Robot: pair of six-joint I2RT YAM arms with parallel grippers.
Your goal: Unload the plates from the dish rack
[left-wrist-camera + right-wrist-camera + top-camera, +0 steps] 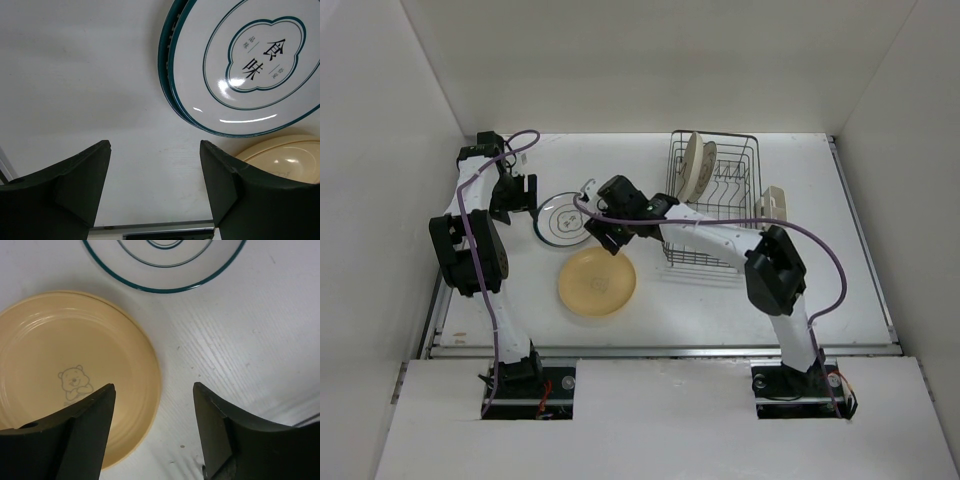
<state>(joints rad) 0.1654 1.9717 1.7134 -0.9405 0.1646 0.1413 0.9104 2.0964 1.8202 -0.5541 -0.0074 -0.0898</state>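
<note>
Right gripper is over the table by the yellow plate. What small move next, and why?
Probably lift the right gripper and swing it toward the dish rack. Its jaws are open and empty, the yellow plate lies flat on the table, and plates stand upright in the rack, not yet unloaded.

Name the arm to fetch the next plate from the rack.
Right, probably. The right gripper is open and empty, and the dish rack with its remaining plates sits on that arm's side. The left gripper lies just left of the white plate.
</note>
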